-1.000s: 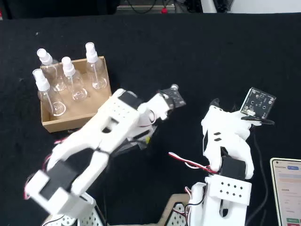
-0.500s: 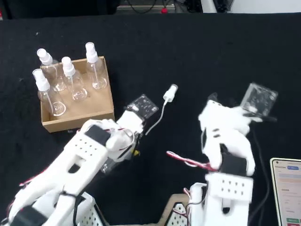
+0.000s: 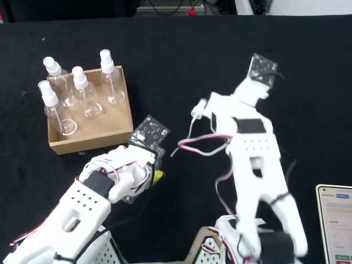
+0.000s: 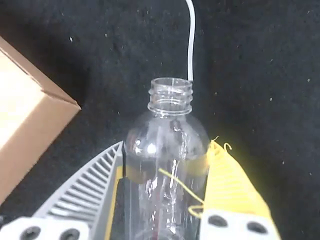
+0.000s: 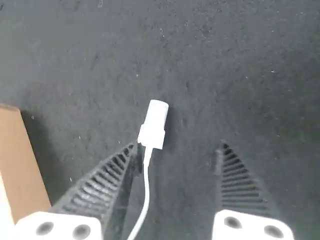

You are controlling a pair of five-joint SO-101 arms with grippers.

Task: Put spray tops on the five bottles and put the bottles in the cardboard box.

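A: Your open bottle [image 4: 167, 150] sits right between the left jaws. It's clear plastic with a bare threaded neck and no spray top on it. The jaws are pinching its body from both sides, one grey, one wrapped in yellow.

B: Look past that neck, operator. A thin white tube [image 4: 191, 35] runs off across the black surface [image 3: 165, 49]. It belongs to the loose spray top [image 5: 154, 125], which is lying flat on its side.

A: Your right jaws are spread wide over it. The white head lies just off the tip of one jaw and well apart from the other. The tube trails back alongside that nearer jaw. Is it touching? Hard to say from this angle; it may only pass underneath.

B: From above, your right arm [image 3: 250, 143] stretches long over the middle of the surface, with the spray top [image 3: 198, 108] just beside it. Your left arm [image 3: 104, 187] sits lower, near the corner of the cardboard box [image 3: 91, 135] that faces the arm bases.

A: In that box, four bottles [image 3: 113, 82] stand upright, each with a white spray top on. In your left wrist view the cardboard box [image 4: 25, 135] corner is close beside the held bottle but not touching it.

B: At the right edge of the high view, a phone [image 3: 334, 220] lies screen up, well away from the bottles.
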